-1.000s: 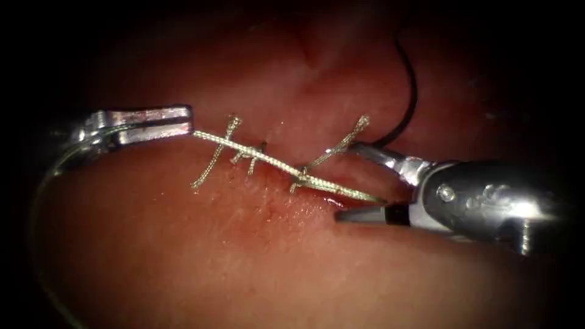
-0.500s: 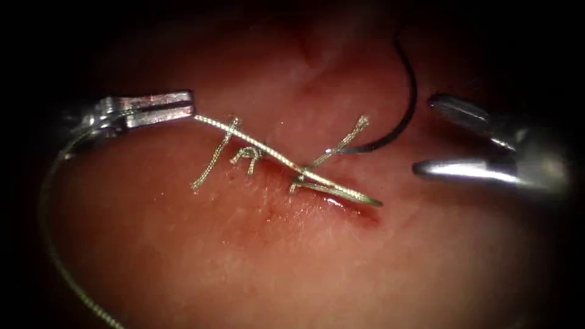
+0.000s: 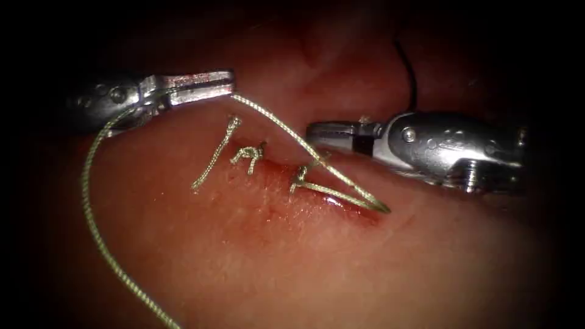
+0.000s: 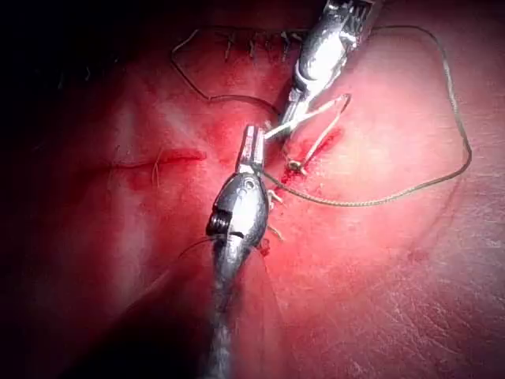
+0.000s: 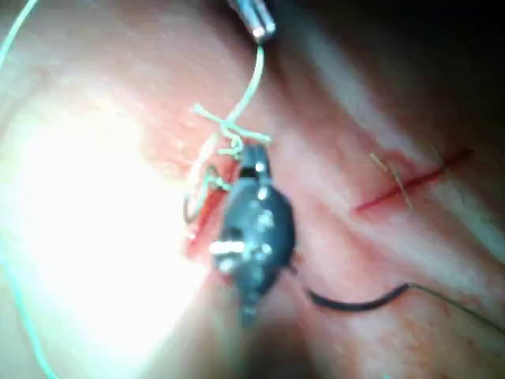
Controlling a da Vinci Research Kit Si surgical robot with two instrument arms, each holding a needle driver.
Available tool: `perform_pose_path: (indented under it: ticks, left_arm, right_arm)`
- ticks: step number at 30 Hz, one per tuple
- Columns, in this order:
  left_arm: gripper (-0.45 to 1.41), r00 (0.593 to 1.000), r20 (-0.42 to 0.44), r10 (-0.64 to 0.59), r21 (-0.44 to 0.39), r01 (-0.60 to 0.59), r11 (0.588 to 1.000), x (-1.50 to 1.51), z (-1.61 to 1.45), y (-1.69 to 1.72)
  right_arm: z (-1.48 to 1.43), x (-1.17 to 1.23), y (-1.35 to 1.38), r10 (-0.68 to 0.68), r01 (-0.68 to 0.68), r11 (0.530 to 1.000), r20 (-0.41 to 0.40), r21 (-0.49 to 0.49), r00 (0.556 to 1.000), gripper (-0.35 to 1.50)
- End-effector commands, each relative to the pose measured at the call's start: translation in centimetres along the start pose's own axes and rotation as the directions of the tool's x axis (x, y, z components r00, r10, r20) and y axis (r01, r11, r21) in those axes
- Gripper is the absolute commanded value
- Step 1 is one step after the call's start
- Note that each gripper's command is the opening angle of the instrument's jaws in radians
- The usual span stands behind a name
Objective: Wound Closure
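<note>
Your left hand (image 3: 228,85) is clamped on the thread (image 3: 286,131), with that strand in a loose loop over the cut (image 3: 317,195). Your right hand (image 3: 314,131) looks closed beside the strand, holding nothing I can see; the needle (image 5: 355,302) lies loose on the tissue (image 3: 256,262).

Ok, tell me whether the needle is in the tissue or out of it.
Out. The needle lies free on the tissue, its dark curve partly visible in the right wrist view, held by neither gripper; the left gripper holds the thread.

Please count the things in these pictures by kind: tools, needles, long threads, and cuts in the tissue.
Tools: 2, the left tool shut on the thread, the right tool shut, holding nothing visible.
Needles: 1, the needle lying free on the tissue.
Long threads: 1.
Cuts: at least 3, the stitched cut, a second cut and another stitched one at the top of the left wrist view.
Total: at least 7.
</note>
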Motion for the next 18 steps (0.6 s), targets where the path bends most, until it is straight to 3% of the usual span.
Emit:
perform_pose_path:
  ticks: [1,12,18]
  left_arm:
    - [-0.45,1.0,-0.001,0.004,0.008,-0.004,1.0,-0.11,0.11,-0.06]
    - [-0.45,0.999,0.001,0.036,0.039,-0.036,0.999,-0.61,0.58,-0.13]
    - [-0.45,0.999,0.004,0.05,0.041,-0.05,0.998,-0.84,0.71,0.0]
  right_arm:
    - [0.17,0.0,-0.07,-0.003,0.003,1.0,-0.008,0.015,1.0,-0.35]
    - [0.21,0.1,-0.21,0.002,0.0,0.999,-0.053,0.036,0.999,-0.35]
    - [0.2,0.18,-0.2,0.057,-0.053,0.998,-0.168,0.026,0.984,-0.35]
